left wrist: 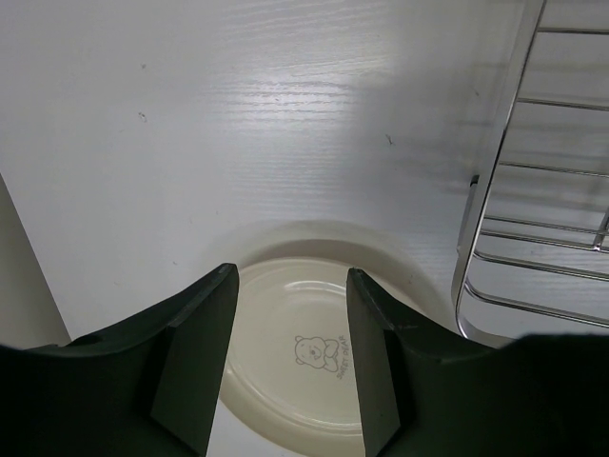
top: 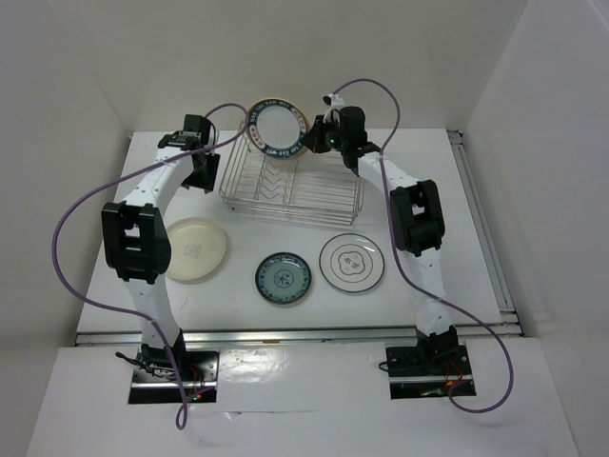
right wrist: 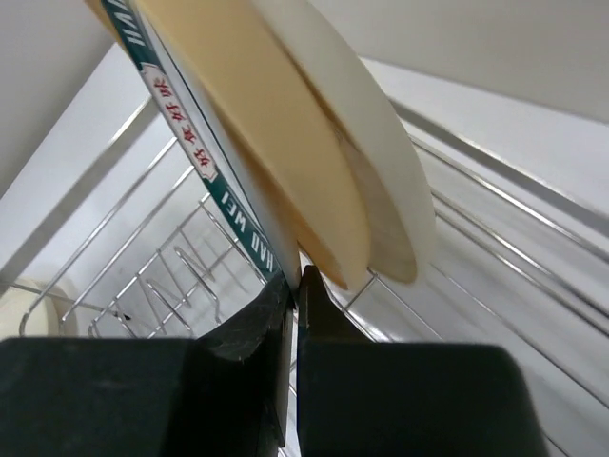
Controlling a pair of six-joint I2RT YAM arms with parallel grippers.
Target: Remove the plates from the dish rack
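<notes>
The plate with the dark teal rim (top: 279, 129) carries the only writing I can make out. In the right wrist view its rim (right wrist: 205, 162) shows red Chinese characters on white patches, and white letters that look like "WEI" on the teal band. The cream plate (left wrist: 304, 324) has a small bear drawn in its middle, with lettering beside it too small to read.

The dish rack (top: 328, 217) sits at the far middle of the bench (top: 447, 190). The teal-rimmed plate stands upright over its far left part, and whether its edge touches the wires I cannot tell.

I count at least five plates and one rack. Three plates lie flat on the bench in a row near the rack: the cream plate (top: 195, 249) on the left, a blue-patterned plate (top: 284, 279) in the middle, and a white plate with a thin black ring (top: 351, 262) on the right.

The right tool (right wrist: 297, 286) is clenched on the rim of the teal-rimmed plate. The left tool (left wrist: 290, 276) is released, its fingers (left wrist: 205, 352) spread over the cream plate, just left of the rack.
</notes>
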